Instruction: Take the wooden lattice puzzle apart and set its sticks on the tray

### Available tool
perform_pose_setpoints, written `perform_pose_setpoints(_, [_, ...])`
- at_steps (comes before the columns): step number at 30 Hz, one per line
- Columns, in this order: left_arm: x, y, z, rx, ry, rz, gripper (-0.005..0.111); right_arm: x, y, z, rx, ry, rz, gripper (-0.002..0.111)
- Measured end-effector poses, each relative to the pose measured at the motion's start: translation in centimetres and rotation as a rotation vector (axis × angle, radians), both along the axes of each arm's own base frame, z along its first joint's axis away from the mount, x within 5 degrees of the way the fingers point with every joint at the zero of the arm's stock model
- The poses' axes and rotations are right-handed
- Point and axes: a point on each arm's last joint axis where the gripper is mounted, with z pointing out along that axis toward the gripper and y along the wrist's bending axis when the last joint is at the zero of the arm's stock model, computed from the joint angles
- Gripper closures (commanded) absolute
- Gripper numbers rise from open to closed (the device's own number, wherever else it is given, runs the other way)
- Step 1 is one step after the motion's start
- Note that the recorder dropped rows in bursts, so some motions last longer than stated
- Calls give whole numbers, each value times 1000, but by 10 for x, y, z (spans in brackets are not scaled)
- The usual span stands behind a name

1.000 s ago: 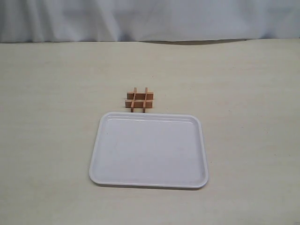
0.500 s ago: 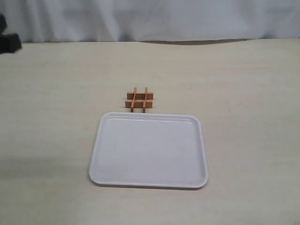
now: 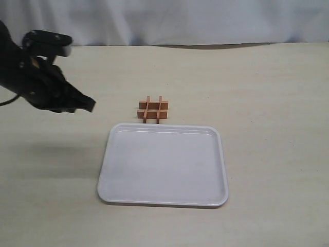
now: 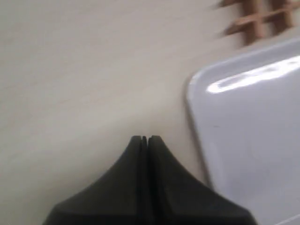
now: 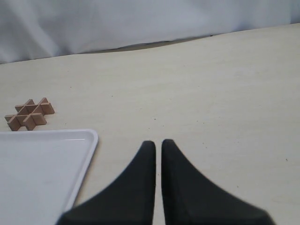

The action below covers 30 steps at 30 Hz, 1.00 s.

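Observation:
The wooden lattice puzzle (image 3: 153, 109) lies whole on the table just behind the tray (image 3: 163, 164), its four sticks interlocked in a "#". The white tray holds nothing. My left gripper (image 3: 88, 105) hangs shut above the table, left of the puzzle and of the tray's far left corner. The left wrist view shows its closed tip (image 4: 146, 138), the tray's corner (image 4: 201, 84) and the blurred puzzle (image 4: 257, 19). My right gripper (image 5: 158, 143) is shut with a thin slit between its fingers, empty, and out of the exterior view. From it the puzzle (image 5: 29, 114) and tray (image 5: 70, 137) show at a distance.
A white cloth backdrop (image 3: 169, 20) runs along the table's far edge. Bare beige tabletop (image 3: 272, 128) spreads around the tray on all sides.
The left arm has swung into the exterior view from the left edge and moved toward the puzzle. Puzzle and tray have not moved.

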Motion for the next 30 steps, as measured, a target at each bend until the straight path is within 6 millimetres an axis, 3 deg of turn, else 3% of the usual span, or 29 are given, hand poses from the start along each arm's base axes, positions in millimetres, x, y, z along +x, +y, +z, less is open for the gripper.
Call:
perform_pose_setpoints(5, [-6, -55, 2, -46, -37, -166, 107, 0, 0, 0, 0, 0, 0, 104])
perform_pose_setpoints(15, [27, -125, 1, 29, 29, -218, 107, 0, 0, 0, 0, 0, 0, 104])
perform_pose_setpoints(20, [38, -136, -21, 39, 73, -181, 102, 0, 0, 0, 0, 0, 0, 104])
perform_pose_setpoints(27, [43, -138, -52, 85, 114, -183, 67, 0, 0, 0, 0, 0, 0, 104])
perform_pose_setpoints(30, [45, -139, -58, 78, 101, -182, 62, 0, 0, 0, 0, 0, 0, 104])
